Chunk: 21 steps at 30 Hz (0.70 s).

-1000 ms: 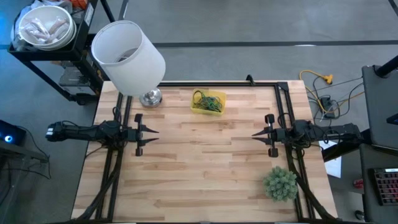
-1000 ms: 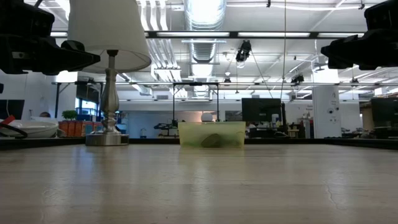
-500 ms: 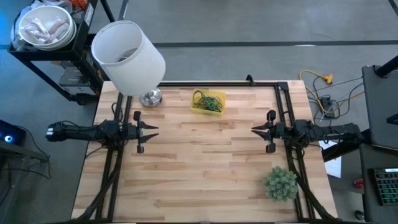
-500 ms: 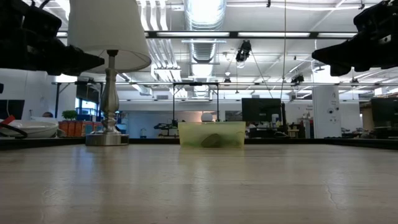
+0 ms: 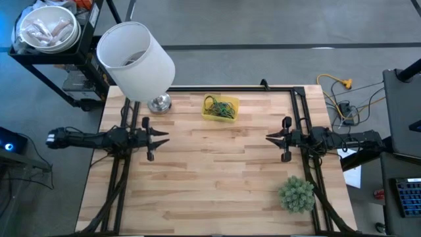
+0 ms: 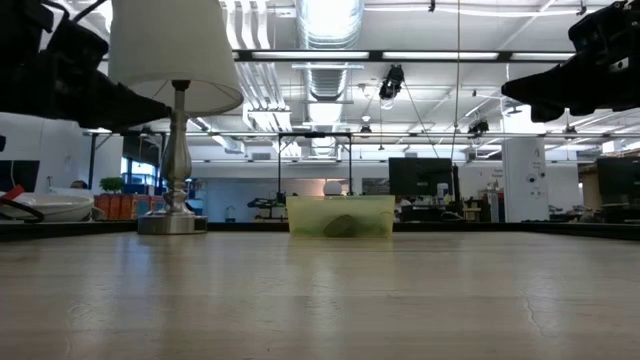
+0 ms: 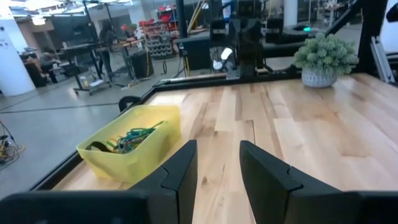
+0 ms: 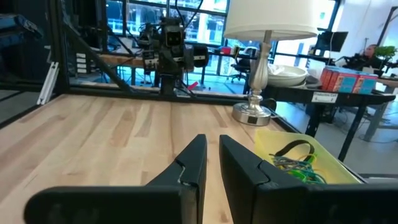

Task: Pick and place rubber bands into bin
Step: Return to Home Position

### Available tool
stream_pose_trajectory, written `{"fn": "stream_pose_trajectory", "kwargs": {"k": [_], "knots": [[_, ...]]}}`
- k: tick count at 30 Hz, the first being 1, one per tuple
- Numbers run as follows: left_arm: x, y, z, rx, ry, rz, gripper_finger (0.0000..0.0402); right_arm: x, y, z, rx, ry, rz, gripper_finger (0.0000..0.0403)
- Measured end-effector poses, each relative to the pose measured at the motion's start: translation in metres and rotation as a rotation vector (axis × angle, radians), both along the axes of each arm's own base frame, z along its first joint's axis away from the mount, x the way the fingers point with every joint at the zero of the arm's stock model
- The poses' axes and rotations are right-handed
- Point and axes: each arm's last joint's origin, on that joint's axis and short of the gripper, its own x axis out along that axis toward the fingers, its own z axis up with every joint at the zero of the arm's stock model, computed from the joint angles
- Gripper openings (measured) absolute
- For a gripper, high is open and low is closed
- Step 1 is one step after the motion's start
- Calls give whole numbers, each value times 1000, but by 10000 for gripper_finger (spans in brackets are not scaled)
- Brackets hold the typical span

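The yellow bin (image 5: 220, 108) stands on the table near its far edge, toward the middle. A tangle of green and dark rubber bands (image 5: 219, 105) lies on its floor, also showing in the left wrist view (image 7: 127, 138) and the right wrist view (image 8: 295, 158). My left gripper (image 5: 164, 138) hovers level above the table's left side, open with nothing between its fingers (image 7: 217, 165). My right gripper (image 5: 268, 139) hovers level above the right side and faces the left one. Its fingers (image 8: 212, 162) stand a narrow gap apart, holding nothing.
A lamp with a big white shade (image 5: 135, 58) stands on its metal foot (image 5: 159, 103) at the far left corner. A small potted plant (image 5: 296, 194) sits at the near right. Bare wood lies between the two grippers (image 5: 217, 164).
Both grippers have rolled about their own long axes while staying in place above the table. The left one kept turning through the whole second; the right one turned early and then stood still. Neither finger gap has changed. The bin and bands have not moved.
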Motion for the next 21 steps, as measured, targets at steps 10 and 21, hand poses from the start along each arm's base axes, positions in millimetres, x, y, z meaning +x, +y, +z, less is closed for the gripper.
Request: {"fn": "stream_pose_trajectory", "kwargs": {"k": [10,21], "knots": [[2,0,6,-34,-66,1,105,0,0,0,-9,1,0,38],[-8,-4,11,9,-128,-151,105,0,0,0,-9,1,0,38]]}}
